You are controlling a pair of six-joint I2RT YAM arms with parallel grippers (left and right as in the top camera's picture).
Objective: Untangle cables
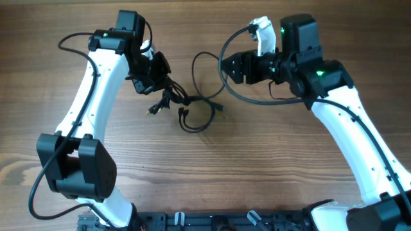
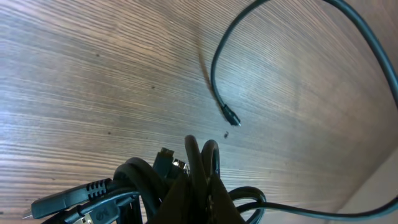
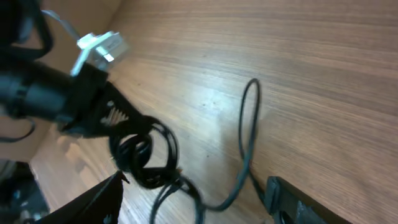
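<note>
Left gripper (image 2: pixel 202 151) is clamped tight on the cables (image 1: pixel 172 96) — a knot of black cords and plugs bunched at its fingertips, left of centre on the wooden table (image 1: pixel 270 167). One loose strand (image 2: pixel 213 71) curls away to the right, its plug end lying free on the wood. Right gripper (image 3: pixel 194 183) stands wide open — gripping nothing, a cord lying between its fingers.

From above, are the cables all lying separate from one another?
No, the cables are bunched in one tangle at the left gripper, with a loop trailing off toward the right.
</note>
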